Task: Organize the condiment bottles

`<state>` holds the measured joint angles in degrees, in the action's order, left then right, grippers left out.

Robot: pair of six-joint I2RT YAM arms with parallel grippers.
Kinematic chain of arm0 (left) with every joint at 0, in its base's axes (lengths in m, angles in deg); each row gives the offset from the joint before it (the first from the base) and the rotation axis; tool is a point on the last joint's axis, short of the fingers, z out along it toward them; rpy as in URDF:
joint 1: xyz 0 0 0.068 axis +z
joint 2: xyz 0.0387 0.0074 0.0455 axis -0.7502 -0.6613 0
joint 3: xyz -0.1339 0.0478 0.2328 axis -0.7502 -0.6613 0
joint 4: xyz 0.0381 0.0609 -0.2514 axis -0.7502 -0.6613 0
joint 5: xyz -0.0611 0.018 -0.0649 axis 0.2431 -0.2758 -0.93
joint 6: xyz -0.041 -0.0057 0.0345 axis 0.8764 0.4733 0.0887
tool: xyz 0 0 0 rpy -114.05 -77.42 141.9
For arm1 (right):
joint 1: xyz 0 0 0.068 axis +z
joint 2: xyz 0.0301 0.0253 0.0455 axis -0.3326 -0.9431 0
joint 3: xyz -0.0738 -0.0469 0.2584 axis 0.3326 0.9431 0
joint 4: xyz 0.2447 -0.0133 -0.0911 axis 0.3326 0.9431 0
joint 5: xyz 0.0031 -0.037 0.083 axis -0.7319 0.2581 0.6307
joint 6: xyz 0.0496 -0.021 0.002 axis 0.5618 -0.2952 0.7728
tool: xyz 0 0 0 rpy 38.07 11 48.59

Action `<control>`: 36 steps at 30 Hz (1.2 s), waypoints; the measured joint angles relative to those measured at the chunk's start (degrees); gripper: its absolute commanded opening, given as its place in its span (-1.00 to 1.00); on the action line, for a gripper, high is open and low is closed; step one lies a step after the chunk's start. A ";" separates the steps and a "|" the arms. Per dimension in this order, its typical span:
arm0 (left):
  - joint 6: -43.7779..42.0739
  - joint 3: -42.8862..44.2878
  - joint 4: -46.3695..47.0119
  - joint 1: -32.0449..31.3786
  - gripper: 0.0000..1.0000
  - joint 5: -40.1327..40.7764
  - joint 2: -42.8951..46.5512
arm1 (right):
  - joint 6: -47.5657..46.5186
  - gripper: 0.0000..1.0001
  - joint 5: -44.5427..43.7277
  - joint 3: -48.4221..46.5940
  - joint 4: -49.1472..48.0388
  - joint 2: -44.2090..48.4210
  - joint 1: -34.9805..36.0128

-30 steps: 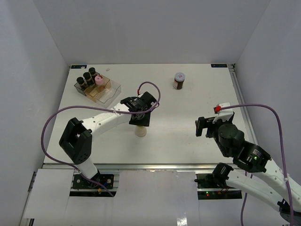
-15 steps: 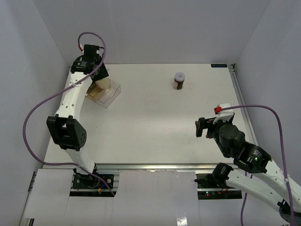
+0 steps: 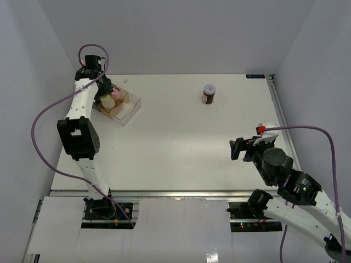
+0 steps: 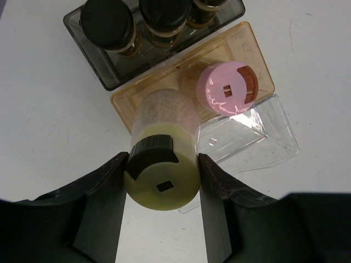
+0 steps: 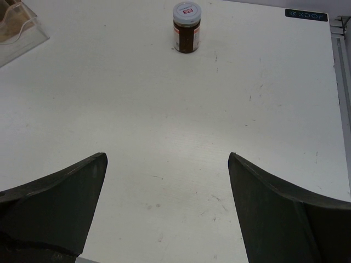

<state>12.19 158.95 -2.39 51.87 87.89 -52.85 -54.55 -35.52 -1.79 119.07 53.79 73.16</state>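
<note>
My left gripper (image 3: 103,92) (image 4: 163,164) is shut on the pale yellow jar (image 4: 162,164) (image 3: 107,101) by its cap. It holds the jar tilted, with its lower end in the amber compartment beside the pink-capped jar (image 4: 226,87) (image 3: 115,93). Three black-capped jars (image 4: 107,22) stand in the dark compartment behind. The grey-lidded jar with a red label (image 3: 209,93) (image 5: 187,26) stands alone at the far middle of the table. My right gripper (image 3: 239,149) (image 5: 167,159) is open and empty, hovering over bare table at the right.
The clear plastic compartment bin (image 3: 130,107) (image 4: 269,139) sits at the far left, close to the left wall; its clear front compartment holds nothing. Its corner shows in the right wrist view (image 5: 22,33). The table's right edge rail (image 3: 279,109) runs along the right.
My left arm carried the pale yellow jar from the table's middle to the bin at the far left and brought it down beside the pink-capped jar. My right gripper shifted slightly.
</note>
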 measured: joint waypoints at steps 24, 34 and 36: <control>-1.71 1.42 1.82 0.73 0.18 0.76 -7.18 | -0.15 0.94 -0.03 0.00 -0.36 0.48 0.00; -1.83 0.56 2.73 0.80 0.63 0.79 -7.26 | -0.15 0.94 -0.59 0.00 -0.35 0.49 0.00; -1.85 0.56 2.74 0.81 0.63 0.79 -7.26 | -0.14 0.94 -0.73 0.00 -0.34 0.54 0.00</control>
<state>10.34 159.51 0.34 52.68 88.68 -60.11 -54.69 -36.25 -1.78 118.74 54.33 73.16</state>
